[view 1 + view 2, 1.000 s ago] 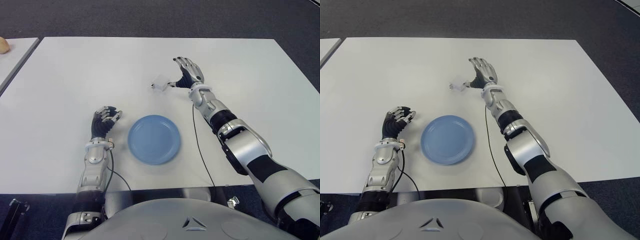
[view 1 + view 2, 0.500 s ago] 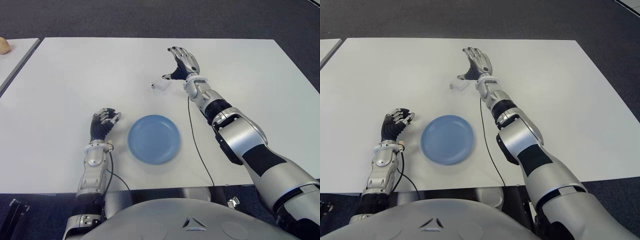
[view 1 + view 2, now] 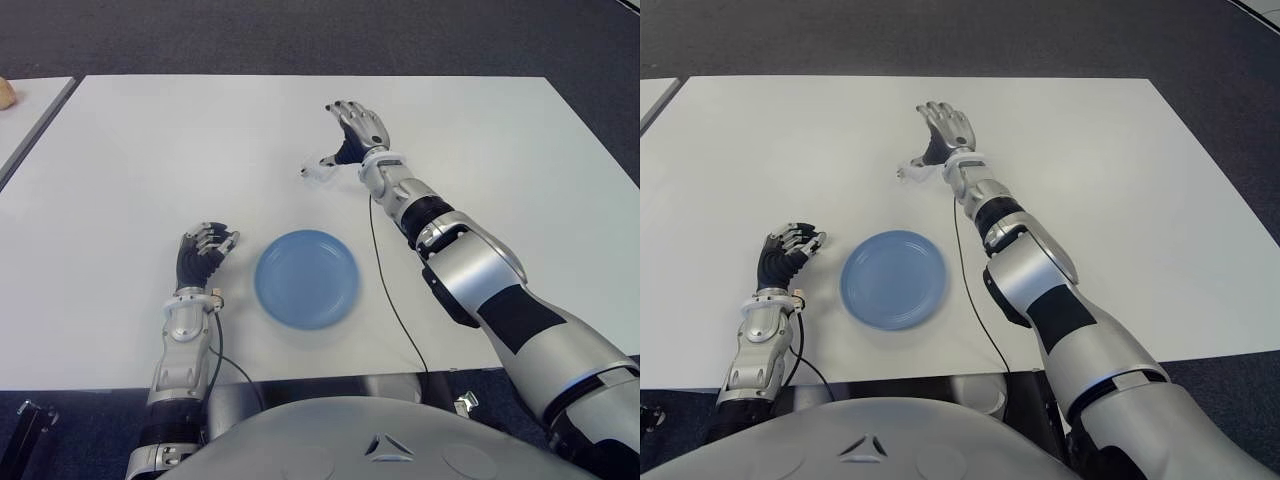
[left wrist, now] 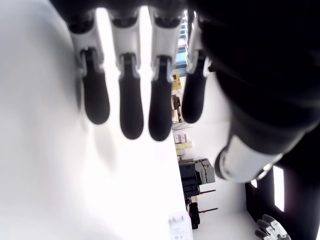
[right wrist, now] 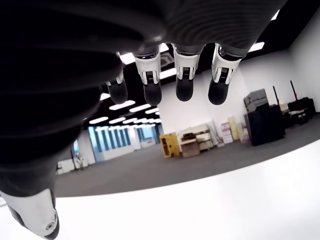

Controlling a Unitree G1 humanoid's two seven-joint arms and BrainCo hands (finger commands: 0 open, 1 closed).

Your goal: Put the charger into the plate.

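The white table fills most of both eye views, with dark carpet beyond its far edge. A second white surface stands to the left, separated from the table by a narrow gap.

The right arm extends diagonally from the lower right toward the table centre. A thin black cable runs along it over the tabletop.

The blue plate sits on the near half of the table, empty, between the two arms.

The right hand is positioned beyond the plate, at the far side of the table centre. Its fingers are extended and spread, gripping nothing; the right wrist view confirms four straight fingers with open space beneath them. The thumb points toward the charger.

The left hand shows just left of the plate, near the front edge. Its fingers are loosely curled and enclose nothing; the left wrist view shows them hanging above bare tabletop.

The charger, a small white block, lies on the table just beside the right hand's thumb, well apart from the plate. Whether thumb and charger touch cannot be determined.
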